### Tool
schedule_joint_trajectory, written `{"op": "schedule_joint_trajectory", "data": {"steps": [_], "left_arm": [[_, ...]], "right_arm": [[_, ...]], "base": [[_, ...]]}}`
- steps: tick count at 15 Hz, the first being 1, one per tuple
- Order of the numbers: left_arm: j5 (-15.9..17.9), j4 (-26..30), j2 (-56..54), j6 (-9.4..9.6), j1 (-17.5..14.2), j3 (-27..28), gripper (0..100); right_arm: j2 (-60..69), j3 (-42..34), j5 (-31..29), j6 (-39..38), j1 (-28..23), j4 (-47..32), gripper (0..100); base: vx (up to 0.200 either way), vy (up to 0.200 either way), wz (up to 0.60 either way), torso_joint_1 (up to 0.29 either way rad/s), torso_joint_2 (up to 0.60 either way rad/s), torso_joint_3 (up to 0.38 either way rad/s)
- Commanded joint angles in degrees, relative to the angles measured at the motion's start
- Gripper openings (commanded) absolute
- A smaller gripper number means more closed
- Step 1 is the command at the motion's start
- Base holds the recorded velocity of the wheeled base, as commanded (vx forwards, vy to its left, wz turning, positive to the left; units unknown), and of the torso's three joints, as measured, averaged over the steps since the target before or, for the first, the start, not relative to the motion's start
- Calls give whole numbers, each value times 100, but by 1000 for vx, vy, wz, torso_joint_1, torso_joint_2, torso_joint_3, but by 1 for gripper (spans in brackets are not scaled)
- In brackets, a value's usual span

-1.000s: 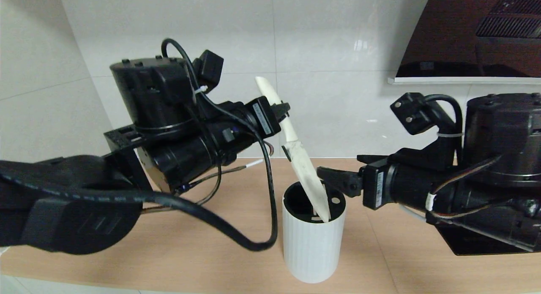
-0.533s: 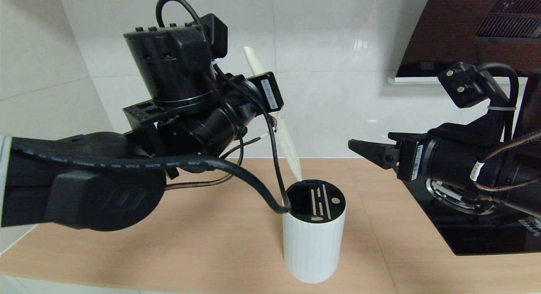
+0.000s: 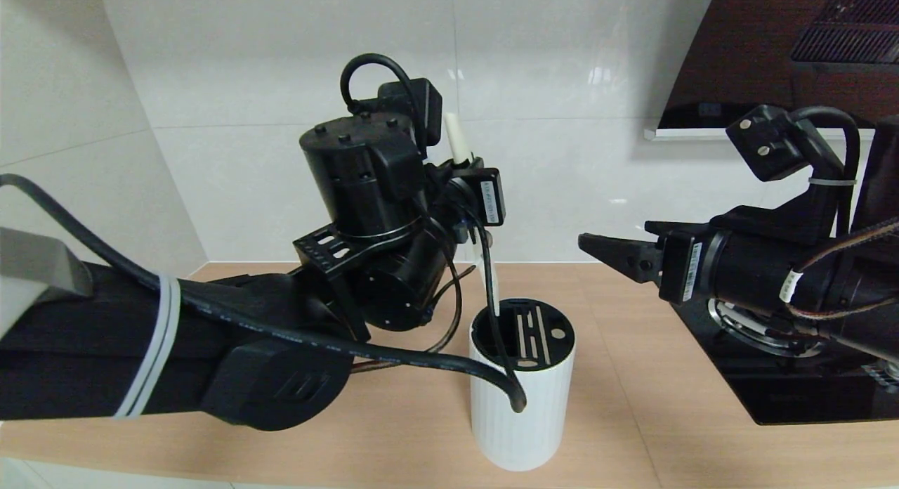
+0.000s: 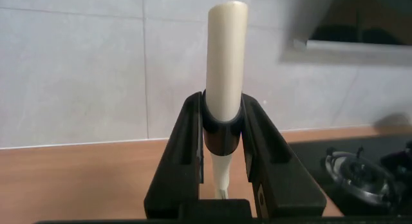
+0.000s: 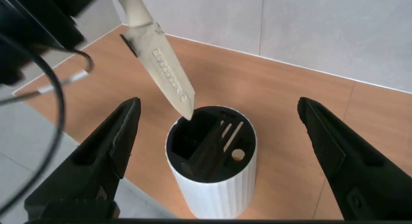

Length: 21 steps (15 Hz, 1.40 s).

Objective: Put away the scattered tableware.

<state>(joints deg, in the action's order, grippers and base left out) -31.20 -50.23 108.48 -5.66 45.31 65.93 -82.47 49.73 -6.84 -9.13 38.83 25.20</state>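
1. A cream knife (image 3: pixel 456 139) is pictured pinched by its handle in the left end effector (image 4: pixel 222 111), just above the centre of the head view. It is held nearly upright with the blade pointing down.
2. The blade's tip is seen at the mouth of a white ribbed holder (image 3: pixel 520 412), at the left edge of its dark top. It is placed by the wide opening, beside the narrow slots and the round hole. Whether the tip lies below the rim cannot be told.
3. The holder is stood upright on a pale wooden worktop (image 3: pixel 632 419), at the lower centre of the frame.
4. The right end effector (image 5: pixel 219 107) is held spread wide with nothing between its fingers. In the head view it is seen right of centre, above the holder and apart from it.
5. A black hob (image 3: pixel 793 383) is set into the worktop at lower right, and a dark hood (image 3: pixel 772 53) is mounted at upper right on the white tiled wall (image 3: pixel 281 67).
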Motion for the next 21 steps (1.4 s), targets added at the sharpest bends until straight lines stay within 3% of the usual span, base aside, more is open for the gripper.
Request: {"op": "schedule_joint_trajectory", "data": {"steps": [1, 9, 21], "left_arm": [[-9, -14, 173, -6, 48, -27, 0], [-194, -5, 639, -23, 312, -62, 0], [-308, 48, 595, -14, 417, -194, 0]], "right_arm": [[-59, 2, -2, -1, 2, 3, 100], [-191, -16, -10, 34, 2, 11, 100], [-226, -16, -10, 34, 2, 11, 100]], "base": [[0, 0, 0, 0, 0, 0], [0, 0, 0, 0, 0, 0], [0, 0, 0, 0, 0, 0]]}}
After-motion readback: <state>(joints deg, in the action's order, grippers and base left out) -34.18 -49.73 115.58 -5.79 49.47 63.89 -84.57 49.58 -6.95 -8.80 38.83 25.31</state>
